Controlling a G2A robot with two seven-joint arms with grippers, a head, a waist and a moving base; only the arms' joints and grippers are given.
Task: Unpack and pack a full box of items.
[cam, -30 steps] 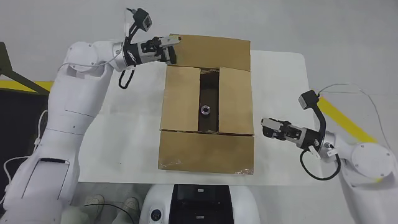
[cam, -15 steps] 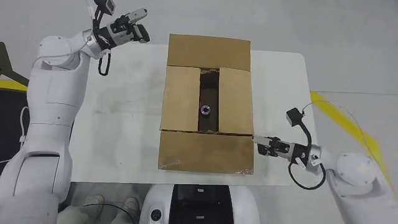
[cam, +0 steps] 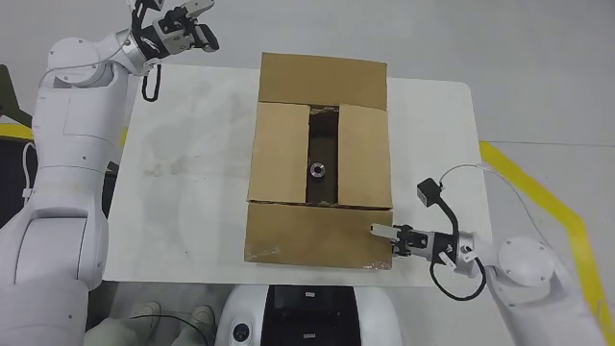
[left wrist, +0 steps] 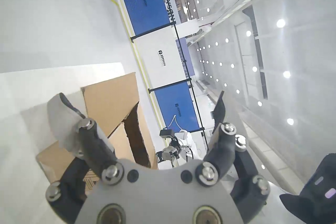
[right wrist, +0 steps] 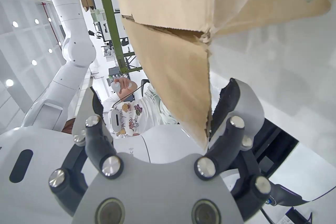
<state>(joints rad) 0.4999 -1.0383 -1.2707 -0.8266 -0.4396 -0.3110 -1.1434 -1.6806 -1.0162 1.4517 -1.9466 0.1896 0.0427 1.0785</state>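
At the middle of your desk [cam: 192, 202] sits the box [cam: 279, 154], flaps part open, with a small round item [cam: 317, 167] showing in the gap. Your right gripper [cam: 382, 234] is at its near right corner, fingers wide, the near flap [cam: 317, 234] corner between them. Your left gripper [cam: 200, 24] hangs beyond the desk's far left corner, fingers spread wide and empty.
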